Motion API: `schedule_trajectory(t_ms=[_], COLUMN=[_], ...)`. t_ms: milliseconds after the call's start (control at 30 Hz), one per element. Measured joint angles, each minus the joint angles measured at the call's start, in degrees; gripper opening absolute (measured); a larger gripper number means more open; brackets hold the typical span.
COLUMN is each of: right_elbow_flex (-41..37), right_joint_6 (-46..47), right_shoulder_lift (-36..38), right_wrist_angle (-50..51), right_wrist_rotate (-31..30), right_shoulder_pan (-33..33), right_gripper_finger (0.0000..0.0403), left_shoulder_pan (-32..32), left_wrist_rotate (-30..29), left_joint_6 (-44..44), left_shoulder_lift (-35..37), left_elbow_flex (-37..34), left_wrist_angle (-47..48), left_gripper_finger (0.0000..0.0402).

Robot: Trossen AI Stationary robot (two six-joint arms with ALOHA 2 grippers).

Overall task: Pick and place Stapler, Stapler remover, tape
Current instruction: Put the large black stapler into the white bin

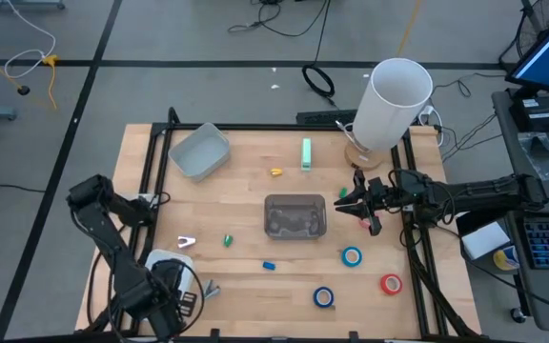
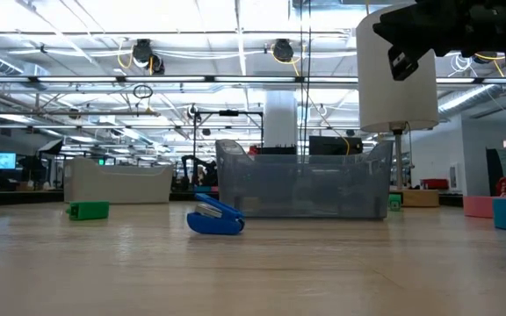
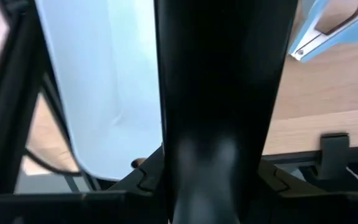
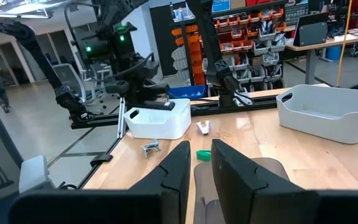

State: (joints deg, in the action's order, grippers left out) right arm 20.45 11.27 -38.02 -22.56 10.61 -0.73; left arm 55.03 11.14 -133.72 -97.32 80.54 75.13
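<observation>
The tabletop (image 1: 255, 191) is showing pale, smooth wood with a faint grain, framed by matt black metal rails (image 1: 151, 181). The middle bin (image 1: 295, 215) is looking like clear, slightly glossy plastic, the grey bin (image 1: 199, 151) like matt plastic. The tape rolls (image 1: 352, 255) are gleaming softly, and the tall white cylinder (image 1: 394, 103) is appearing smooth and matt.

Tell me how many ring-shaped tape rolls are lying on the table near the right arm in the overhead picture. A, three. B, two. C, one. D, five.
A: the high view shows three rings on the wood, a blue tape roll, a second blue tape roll and a red tape roll, all lying clear of the clear bin.
</observation>
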Motion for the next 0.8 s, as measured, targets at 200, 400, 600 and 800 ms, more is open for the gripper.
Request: schedule_trajectory(t_ms=[200,400,600,800], right_elbow_flex=[0.0,0.0,0.0,0.0], right_joint_6=[0.0,0.0,0.0,0.0], right_shoulder_lift=[0.0,0.0,0.0,0.0], right_wrist_angle=[0.0,0.1,0.1,0.1], right_wrist_rotate=[0.0,0.0,0.0,0.0], right_shoulder_pan=[0.0,0.0,0.0,0.0], right_gripper_finger=[0.0059,0.0059,0.0059,0.0059], left_shoulder_pan=[1.6,2.2,2.3,2.7], left_wrist_rotate=[-0.6,2.0,2.4,2.8], left_joint_6=[-3.3,-4.1,-4.1,-4.3], left_shoulder_lift=[1.7,5.2,8.9,9.4], left_elbow_flex=[-6.1,-12.1,-16.8,-21.7], left_wrist_angle=[-6.5,-9.2,-11.2,-17.9], left_gripper_finger=[0.0128,0.0128,0.0128,0.0128])
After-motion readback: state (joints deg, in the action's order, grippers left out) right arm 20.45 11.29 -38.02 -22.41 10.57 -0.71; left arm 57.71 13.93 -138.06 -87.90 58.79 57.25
